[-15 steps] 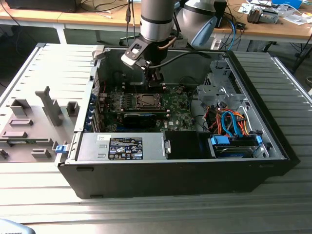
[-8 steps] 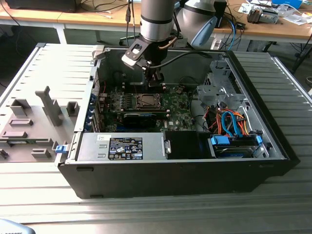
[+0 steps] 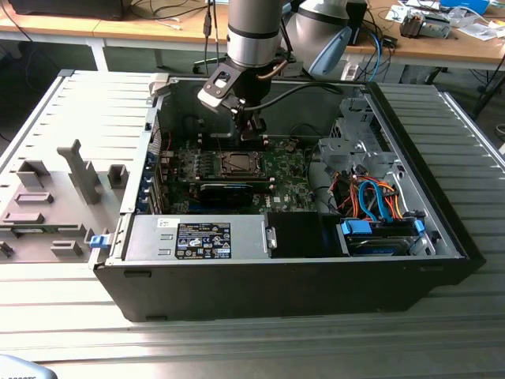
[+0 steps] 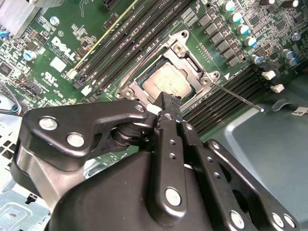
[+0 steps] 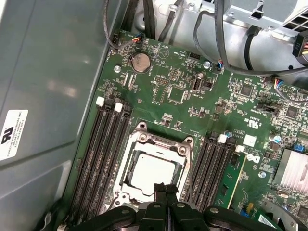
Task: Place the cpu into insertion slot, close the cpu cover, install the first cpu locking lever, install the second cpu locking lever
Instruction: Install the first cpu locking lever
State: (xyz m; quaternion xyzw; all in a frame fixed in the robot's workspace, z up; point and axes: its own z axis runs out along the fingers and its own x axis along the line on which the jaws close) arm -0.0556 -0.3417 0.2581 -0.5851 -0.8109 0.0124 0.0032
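Lying in the insertion slot [image 3: 235, 163], the pale square cpu [image 5: 153, 173] is framed by the closed silvery cpu cover [image 5: 126, 166]. The gripper [image 5: 166, 188] is held at the cover's edge, fingers pressed together, nothing gripped. A white printed label [image 5: 13, 134] is stuck on the grey case wall [image 5: 57, 72]; black memory slots [image 5: 103, 159] flank the cover.

Looks like a robotics lab: opened computer case [image 3: 276, 288] on ribbed metal table [image 3: 237, 339], cable-strewn wooden benches [image 3: 142, 30] beyond its far edge.

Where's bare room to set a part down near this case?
Free: the ribbed table in front of the case and along its side on the exterior view's right. Crowded: the gripper over the cpu, cables by the drive cage.
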